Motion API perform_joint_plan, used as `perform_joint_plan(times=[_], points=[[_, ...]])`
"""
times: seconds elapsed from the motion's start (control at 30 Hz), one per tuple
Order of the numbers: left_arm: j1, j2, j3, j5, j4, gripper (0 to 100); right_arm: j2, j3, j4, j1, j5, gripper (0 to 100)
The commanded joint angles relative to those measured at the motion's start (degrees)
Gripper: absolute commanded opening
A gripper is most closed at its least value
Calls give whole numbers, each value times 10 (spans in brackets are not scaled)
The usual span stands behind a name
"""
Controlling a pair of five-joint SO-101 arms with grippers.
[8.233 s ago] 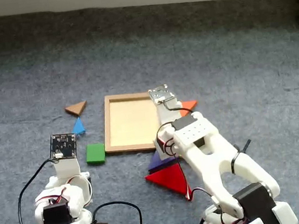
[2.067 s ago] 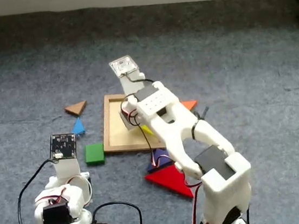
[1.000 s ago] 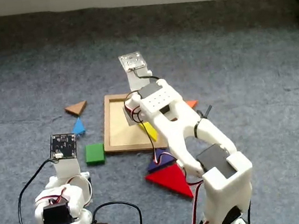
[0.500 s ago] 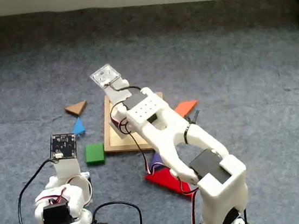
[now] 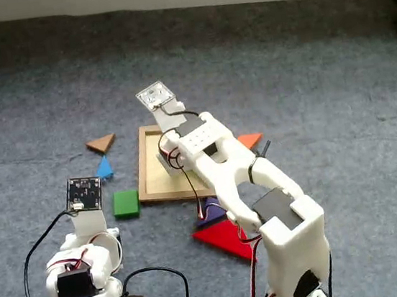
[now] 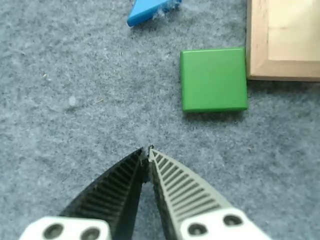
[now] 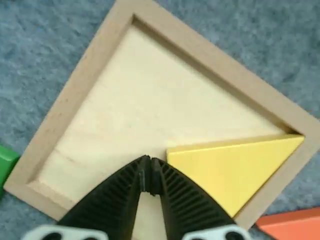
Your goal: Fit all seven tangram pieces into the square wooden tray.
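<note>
Right fingers (image 7: 120, 197) are pressed together and hold nothing. They hang over the tray (image 7: 75, 95), with their tips just beside the yellow triangle (image 7: 227, 172). That triangle lies flat inside the tray, tucked in one corner. Its long side lies along the tray's wall.

The left fingers (image 6: 175, 182) are together too, low over the grey counter (image 6: 65, 100). The green square (image 6: 214, 79) sits ahead and to the right of their tips, a little apart from them. One side of it is just beside the tray's wall. In the high view it is left of the middle of the frame, by the tray's lower left corner. The blue triangle (image 5: 104, 167) and brown triangle (image 5: 101, 143) lie farther up on that same side.

The orange piece (image 5: 250, 141) is to the right of the tray. The red triangle (image 5: 224, 238) and purple piece (image 5: 210, 212) are below the tray, partly under my right arm (image 5: 246, 179).

I think the green square is a job for the left arm (image 5: 82, 264). That arm is nearer and the square is ahead and to the right. Its fingers must open first. The right arm is closer to orange, red and purple.
</note>
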Motion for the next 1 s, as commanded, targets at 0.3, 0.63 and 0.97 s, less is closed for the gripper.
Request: perform_joint_plan(times=[0.3, 0.63, 0.97], points=[[-6, -6, 12, -5, 3, 24, -38, -12, 123, 18, 2, 9], [-6, -6, 12, -5, 3, 24, -269, 91, 154, 15, 4, 9], [-6, -6, 12, -5, 3, 24, -478, 295, 151, 10, 6, 9]])
